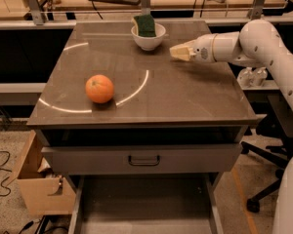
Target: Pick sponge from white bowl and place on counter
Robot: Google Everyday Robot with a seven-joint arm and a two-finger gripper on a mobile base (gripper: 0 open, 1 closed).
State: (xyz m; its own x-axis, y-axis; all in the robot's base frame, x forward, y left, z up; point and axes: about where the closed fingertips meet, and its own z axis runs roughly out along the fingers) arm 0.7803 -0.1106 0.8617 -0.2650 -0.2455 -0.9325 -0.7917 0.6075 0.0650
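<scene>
The sponge (pixel 145 25), dark green face toward the camera with a pale-yellow edge, stands in the white bowl (pixel 148 38) at the back middle of the counter (pixel 185 96). My gripper (pixel 176 52) is to the right of the bowl, a short way apart from it, low over the counter, with its pale-yellow fingers pointing left toward the bowl. It holds nothing.
An orange fruit (pixel 99 88) sits on the counter's left front, by the thin white arc. A grey drawer (pixel 144 159) with a dark handle is below the top. A cardboard box (pixel 36 184) stands on the floor at the left, an office chair base (pixel 268 179) at the right.
</scene>
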